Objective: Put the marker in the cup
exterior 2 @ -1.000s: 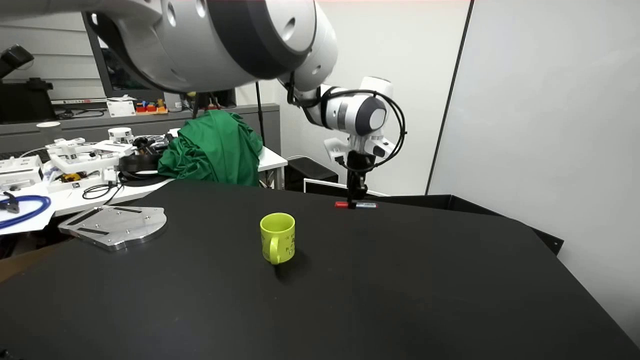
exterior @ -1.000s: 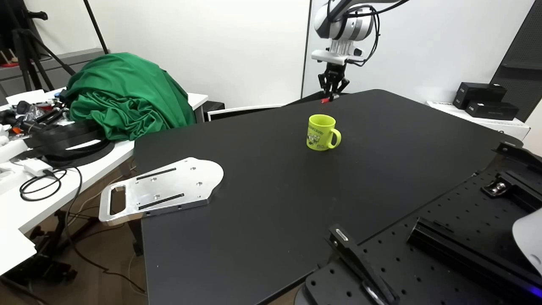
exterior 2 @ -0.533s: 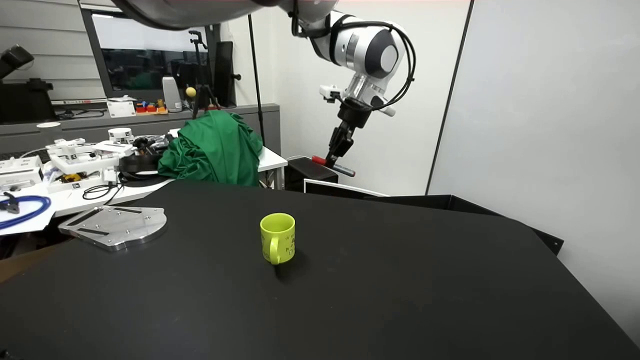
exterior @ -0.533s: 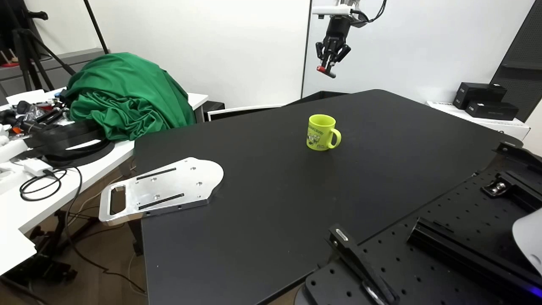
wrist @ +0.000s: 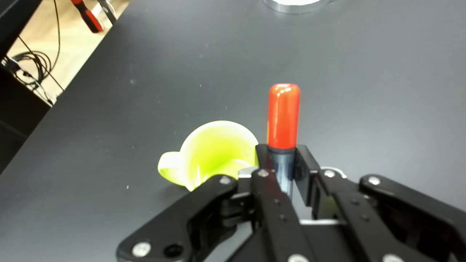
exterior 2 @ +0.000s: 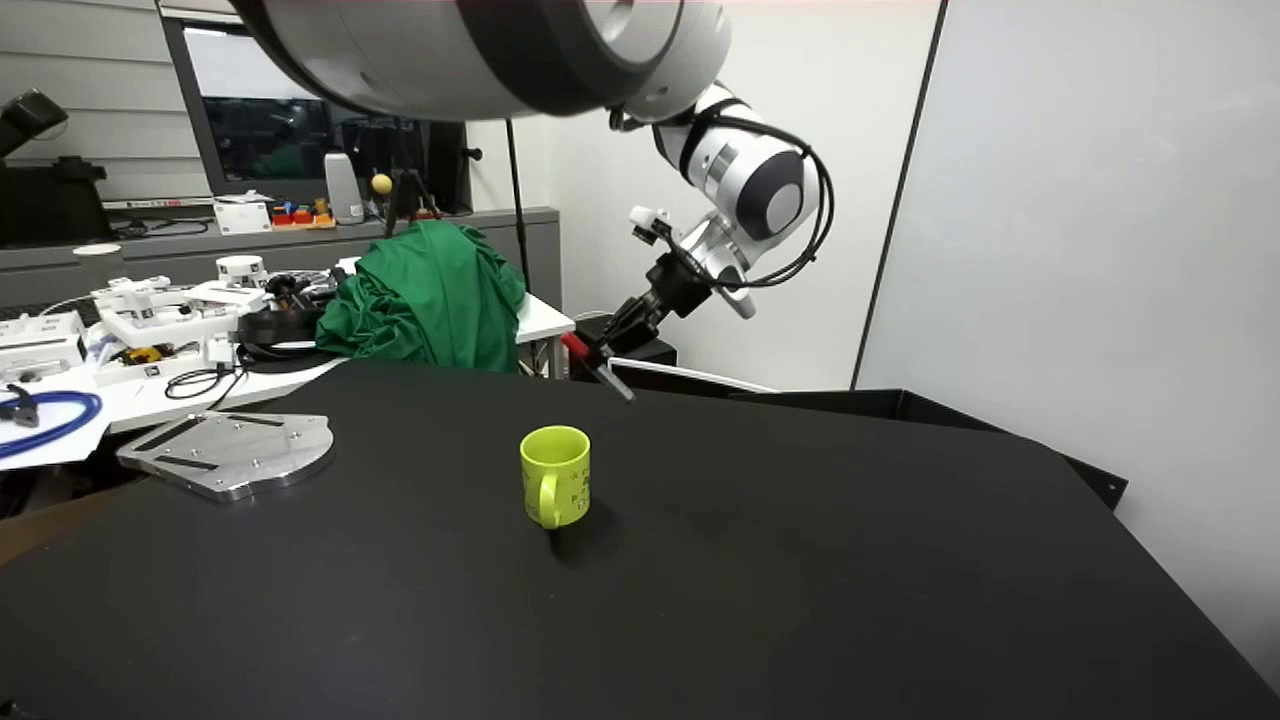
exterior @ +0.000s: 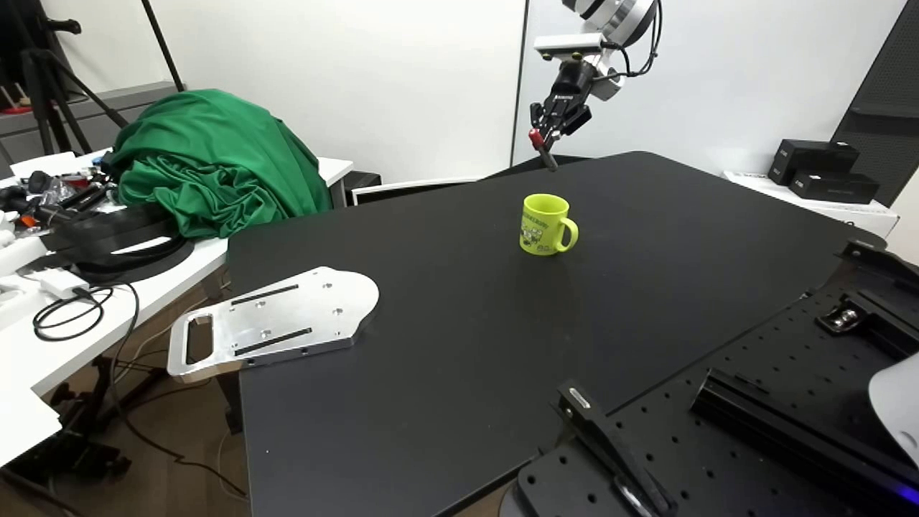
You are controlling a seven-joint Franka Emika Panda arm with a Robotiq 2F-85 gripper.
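Item 1, cup (wrist: 207, 145): yellow-green, one handle. Upright on the black worktop (exterior: 445, 402); just left of centre in the wrist view, handle toward the left edge, right-hand side partly masked by the end effector (wrist: 285, 160).

Item 2, marker (exterior: 544, 153): red cap, dark barrel. In the air, right of centre in the upper part of the frame, in an exterior view; tilted, cap end high. Outside the cup.

Item 3, end effector: black, two-fingered, pinching the marker just below its cap; leaning, not plumb.

Item 4, metal plate (exterior: 287, 312): flat on the worktop, left of frame, one end jutting past the edge; well apart from the cup.

Condition, as I judge it from the room: the carry to the cup, release presumably to follow.

Hazards: lowered at this slant, the barrel end may catch the rim and drag or tip the cup. In the wrist view the marker stands right of the mouth; brought down uncorrected, it may land on the worktop instead. The barrel end's height over the rim is hard to tell from here; letting go too soon could leave the marker beside the cup or across its mouth.
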